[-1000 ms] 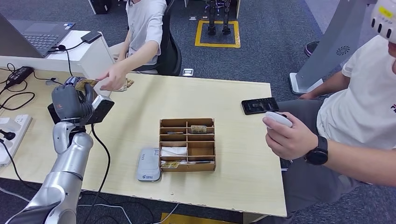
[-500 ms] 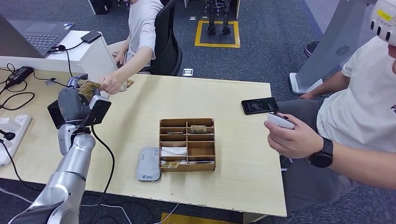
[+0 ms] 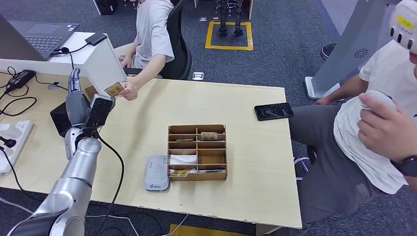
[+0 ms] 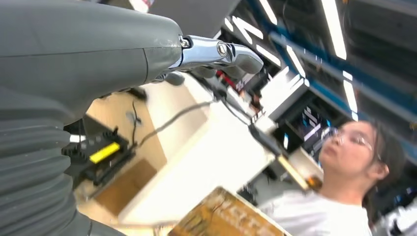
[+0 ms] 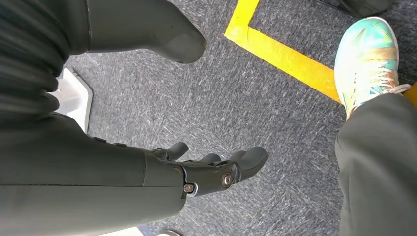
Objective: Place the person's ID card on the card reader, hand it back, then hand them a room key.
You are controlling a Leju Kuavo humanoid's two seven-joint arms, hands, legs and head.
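The ID card (image 3: 114, 89) is in the person's hand (image 3: 130, 90) at the table's (image 3: 246, 196) far left corner. The left hand (image 3: 75, 101) beside it is open, holding nothing. The wrist view shows the right hand (image 5: 147, 147) hanging over carpet, fingers apart, empty.

Silver left arm (image 3: 74, 172), black cable alongside, ending in a grey, seemingly ribbed-cuffed robot hand (image 3: 76, 105).

Compartment box (image 3: 197, 152) sits mid-bench (image 3: 246, 187), card reader (image 3: 157, 173) right against its left side, phone (image 3: 273, 111) near the right edge.
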